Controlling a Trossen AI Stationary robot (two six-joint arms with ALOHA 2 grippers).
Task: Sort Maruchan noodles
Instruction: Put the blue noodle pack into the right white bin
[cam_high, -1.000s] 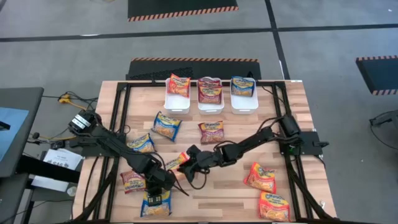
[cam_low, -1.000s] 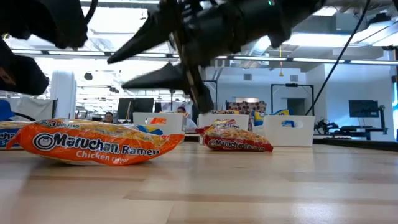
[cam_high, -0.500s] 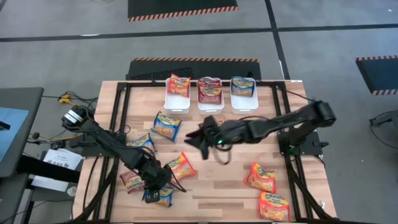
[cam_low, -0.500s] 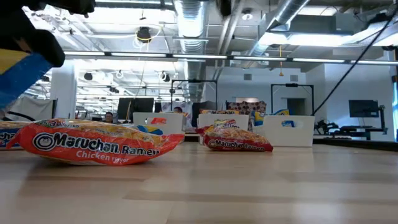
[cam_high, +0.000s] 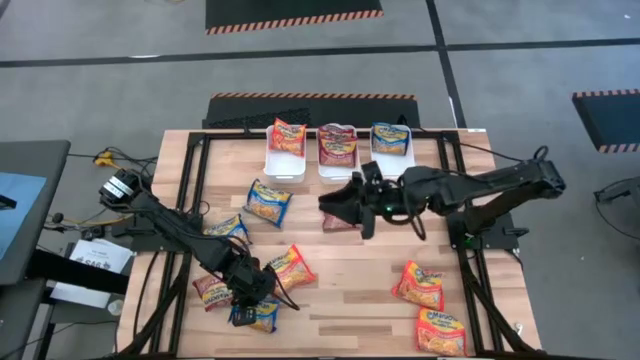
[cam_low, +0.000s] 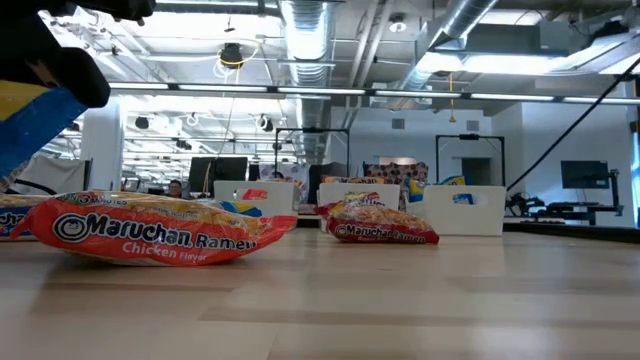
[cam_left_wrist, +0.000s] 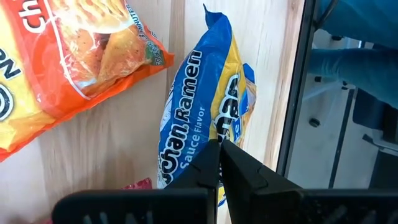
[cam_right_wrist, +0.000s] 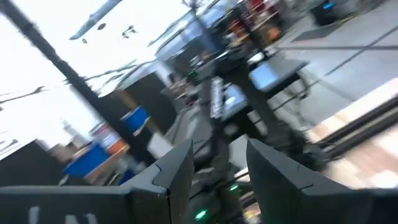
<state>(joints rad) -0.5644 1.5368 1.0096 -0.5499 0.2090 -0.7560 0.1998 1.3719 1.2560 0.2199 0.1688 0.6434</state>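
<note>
Standing in a row at the far edge of the wooden table (cam_high: 350, 290) are three white plastic bins. The left bin (cam_high: 285, 158) holds an orange packet (cam_high: 288, 136), the middle bin (cam_high: 338, 163) a dark red packet (cam_high: 337, 144), and the right bin (cam_high: 392, 163) a blue packet (cam_high: 390, 137). All the packets are flat, rectangular and crinkly, with yellow print.

More noodles lie loose on the smooth wood planks. A blue one (cam_high: 267, 201) is near the left bin and another blue one (cam_high: 226, 229) lies further left. An orange one (cam_high: 289, 267) lies near the middle, and two orange ones (cam_high: 420, 285) (cam_high: 441, 332) are at the near right. A dark red one (cam_high: 211, 291) is at the near left.

The left gripper (cam_left_wrist: 219, 163) has its fingers pressed together on the edge of a blue packet at the near left edge (cam_left_wrist: 205, 112). The right gripper (cam_high: 335, 203) hangs over a dark red packet in the middle (cam_high: 338, 221), with its fingers apart and holding nothing.
</note>
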